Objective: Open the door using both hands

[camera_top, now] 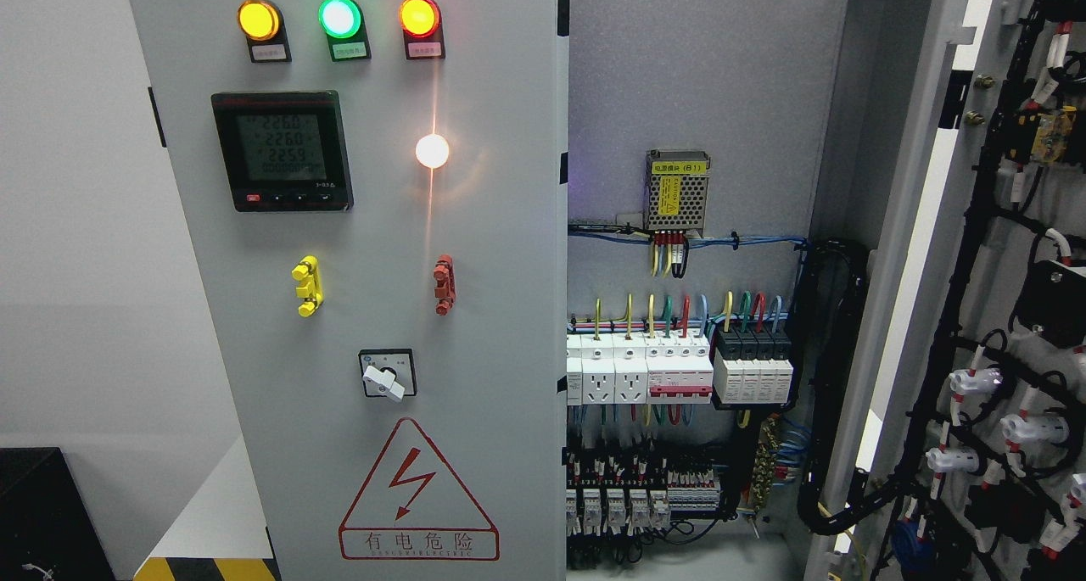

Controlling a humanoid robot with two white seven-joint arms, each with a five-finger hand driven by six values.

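A tall grey metal electrical cabinet (475, 326) filled the head view; neither of the robot's arms or hands appeared anywhere in the picture, so whether their fingers were spread or curled could not be told. The cabinet's left grey door panel (356, 479) stood closed, facing the camera; the right grey door (950, 225) stood swung wide open at the picture's right, its inner face strung with black cable bundles (976, 250). On the closed panel sat a yellow round lamp (258, 19), a green round lamp (339, 17) and an orange-red round lamp (419, 16) in a row, all lit; below them a black digital meter (282, 150), a glowing white lamp (432, 150), a yellow handle (306, 286), a red handle (444, 284), a white rotary switch (386, 376) and a red triangular warning sign (417, 492). Inside the open bay hung a perforated metal power supply (677, 192) above white breakers and sockets (636, 369).
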